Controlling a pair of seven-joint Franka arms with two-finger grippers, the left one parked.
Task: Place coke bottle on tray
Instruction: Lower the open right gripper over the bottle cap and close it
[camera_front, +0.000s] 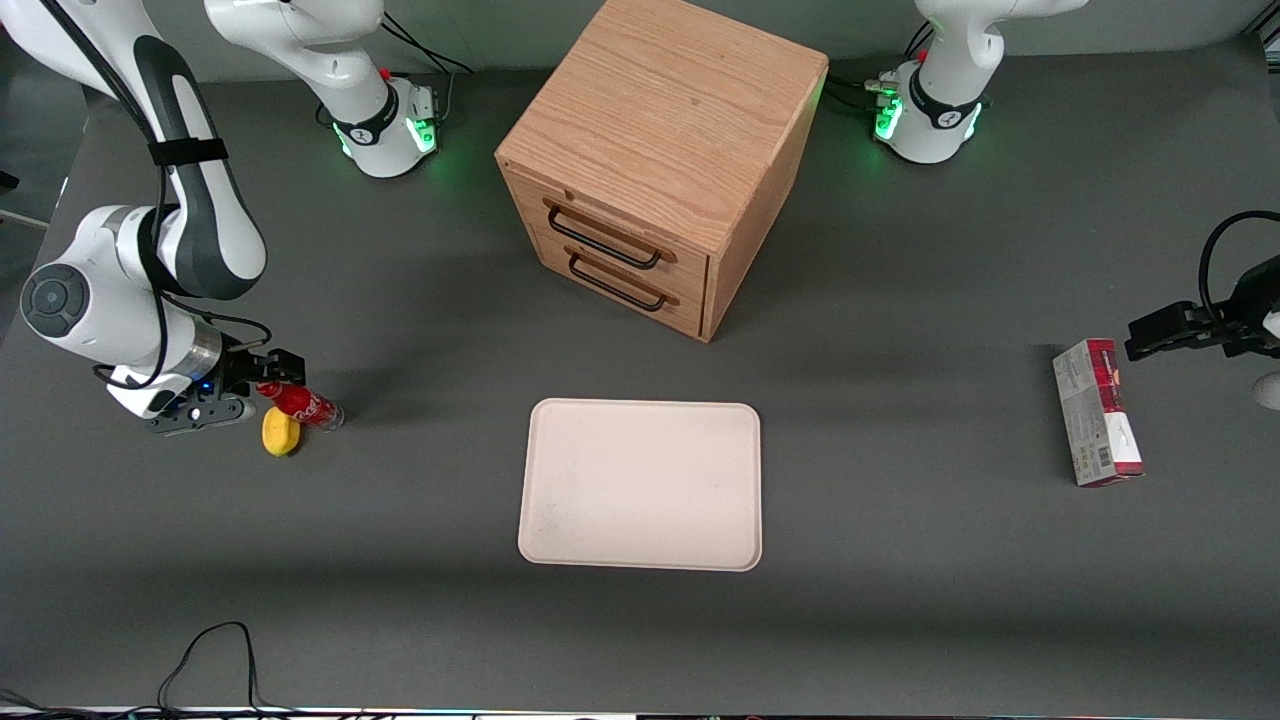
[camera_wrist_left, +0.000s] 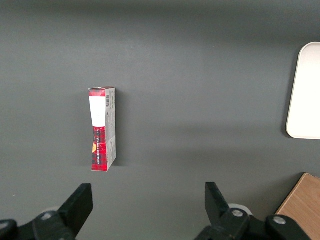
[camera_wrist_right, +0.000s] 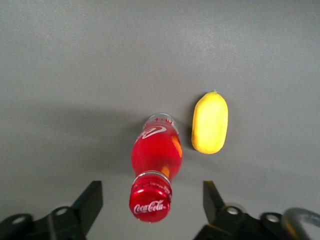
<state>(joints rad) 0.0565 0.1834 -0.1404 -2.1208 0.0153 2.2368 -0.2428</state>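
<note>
Gripper: the right arm's gripper (camera_front: 262, 392) hangs low over the table (camera_front: 900, 600) at the working arm's end, its fingers (camera_wrist_right: 90, 200) spread wide with the bottle's cap between them, neither finger touching it.
Coke bottle: the coke bottle (camera_front: 303, 404) stands on the table under the gripper, its red cap (camera_wrist_right: 150, 204) midway between the fingers and its clear base on the table; it is not gripped.
Lemon: a yellow lemon (camera_front: 281, 431) lies on the table just beside the bottle, apart from it, nearer the front camera than the fingers.
Tray: the cream-white tray (camera_front: 640, 484) lies flat on the table, well apart from the fingers toward the parked arm's end.
Cabinet: a wooden drawer cabinet (camera_front: 660, 160) stands farther from the front camera than the tray.
Carton: a red-and-grey carton (camera_front: 1096, 412) lies at the parked arm's end of the table, farthest from the fingers.
</note>
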